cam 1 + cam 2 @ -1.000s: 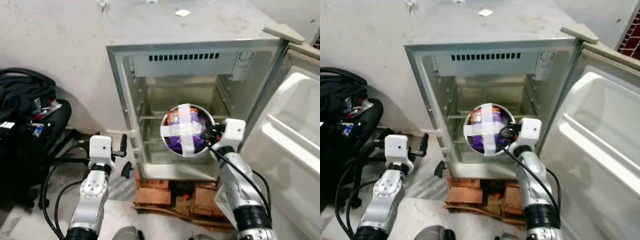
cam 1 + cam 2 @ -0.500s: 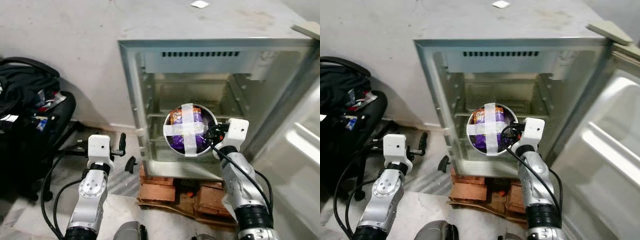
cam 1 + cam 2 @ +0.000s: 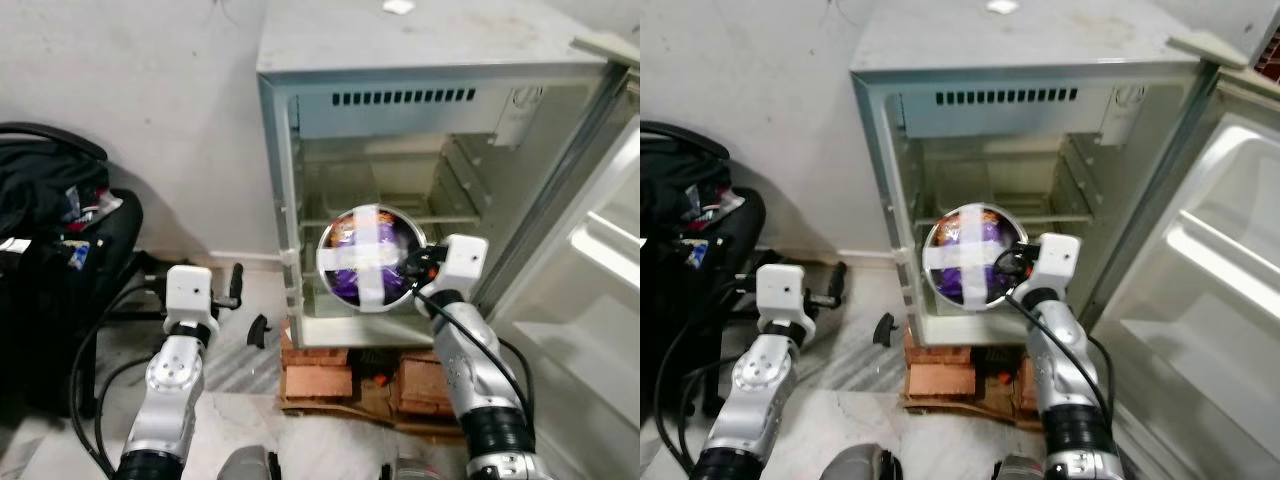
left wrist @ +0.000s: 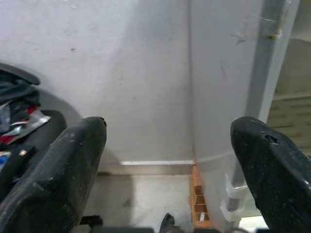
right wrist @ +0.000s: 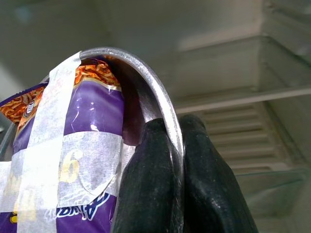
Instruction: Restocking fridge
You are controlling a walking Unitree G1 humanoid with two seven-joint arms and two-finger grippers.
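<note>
A steel bowl (image 3: 366, 257) holds purple and orange snack packets taped in with a white cross. My right gripper (image 3: 413, 265) is shut on the bowl's rim (image 5: 167, 121), one finger inside and one outside. The bowl hangs tilted toward me in front of the open fridge (image 3: 400, 180), level with its lower glass shelf (image 3: 990, 217). My left gripper (image 3: 233, 290) is open and empty, low at the left of the fridge, its fingers (image 4: 63, 170) pointing at the wall and the fridge's side.
The fridge stands on red bricks (image 3: 320, 365), its door (image 3: 1200, 250) swung open at the right. A black chair with bags (image 3: 50, 240) stands at the left, with a small black piece on the marble floor (image 3: 235, 365).
The camera has shifted, so the fridge sits further right and higher in the picture. The bowl stays in my right gripper in front of the fridge's opening. My left arm has moved a little.
</note>
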